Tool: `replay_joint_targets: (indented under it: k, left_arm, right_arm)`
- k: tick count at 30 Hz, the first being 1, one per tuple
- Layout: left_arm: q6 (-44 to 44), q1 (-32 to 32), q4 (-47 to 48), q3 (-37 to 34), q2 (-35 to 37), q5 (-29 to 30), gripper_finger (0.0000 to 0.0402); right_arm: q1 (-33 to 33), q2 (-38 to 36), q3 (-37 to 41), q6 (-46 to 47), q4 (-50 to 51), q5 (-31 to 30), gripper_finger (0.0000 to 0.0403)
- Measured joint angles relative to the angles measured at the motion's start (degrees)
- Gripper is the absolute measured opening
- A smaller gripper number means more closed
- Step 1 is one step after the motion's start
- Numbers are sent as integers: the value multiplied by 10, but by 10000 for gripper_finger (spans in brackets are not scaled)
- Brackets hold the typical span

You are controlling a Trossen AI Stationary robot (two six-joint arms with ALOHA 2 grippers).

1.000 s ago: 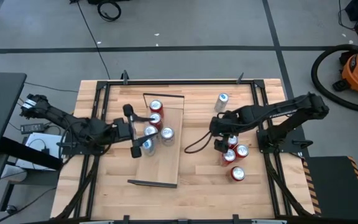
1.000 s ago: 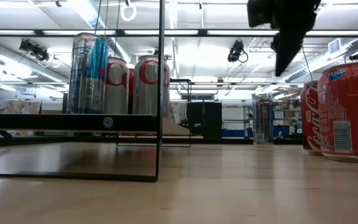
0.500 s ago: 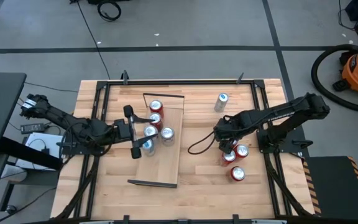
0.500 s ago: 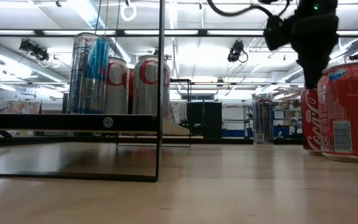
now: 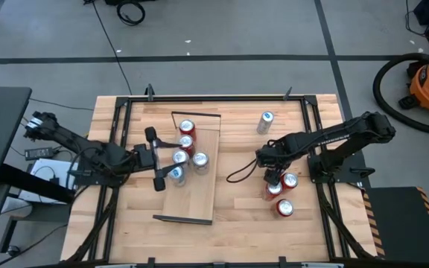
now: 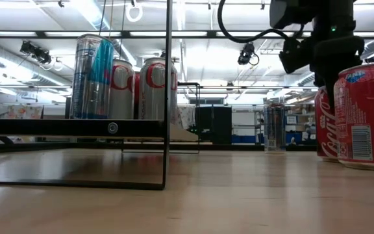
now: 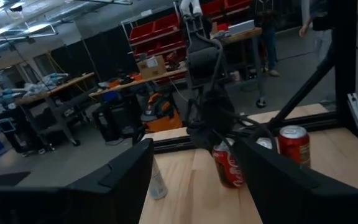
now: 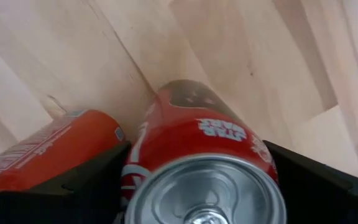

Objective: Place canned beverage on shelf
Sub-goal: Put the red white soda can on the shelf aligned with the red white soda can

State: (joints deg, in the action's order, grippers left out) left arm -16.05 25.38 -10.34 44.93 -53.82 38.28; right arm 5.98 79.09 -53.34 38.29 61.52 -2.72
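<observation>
The shelf point(image 5: 199, 190) lies mid-table with several cans point(image 5: 187, 141) standing on its far half. Four red cans stand on the table at the right. My right gripper point(image 5: 274, 176) points down over one of them point(image 8: 194, 134), open, with a finger at each side of its upper part point(image 8: 79, 177). In the low view its dark fingers point(image 6: 333, 71) come down behind the nearest red can point(image 6: 365, 114). My left gripper point(image 5: 156, 158) hangs level and open above the shelf's left edge, nothing between its fingers point(image 7: 123, 180). My right gripper comes from above with its fingers on either side of the upright red can's upper wall point(image 8: 253, 149). The can stands on the table. Whether the fingers touch it I cannot tell.
Two more red cans stand close beside the one between the fingers, and a fourth point(image 5: 284, 208) nearer the front edge. A lone silver can point(image 5: 265, 121) stands on the far side, just right of centre. A cable point(image 5: 238, 176) loops left of my right gripper. A black frame point(image 5: 307, 112) rims the table.
My right gripper has come down over the red cans, shifting slightly toward the table's right edge; in the low view it has dropped from the top of the picture to the cans' tops. The cans have not moved.
</observation>
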Motion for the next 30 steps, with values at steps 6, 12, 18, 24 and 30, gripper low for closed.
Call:
replay_joint_targets:
  k: [6, 12, 18, 24, 30]
  left_arm:
    - [12, 6, 14, 0, 17, 0, 249]
    - [14, 2, 18, 0, 17, 0, 249]
    - [15, 2, 17, 0, 17, 0, 249]
    - [15, 2, 18, 0, 17, 0, 249]
    - [25, 2, 41, 0, 17, 0, 249]
  right_arm:
    - [-20, 1, -9, -33, 4, -2, 317]
    - [-35, 3, -62, -73, -2, -34, 330]
    - [-50, 64, -142, -146, -9, -38, 331]
    - [-61, 179, -286, -268, 15, -39, 330]
    - [-77, 249, -419, -414, 22, -66, 330]
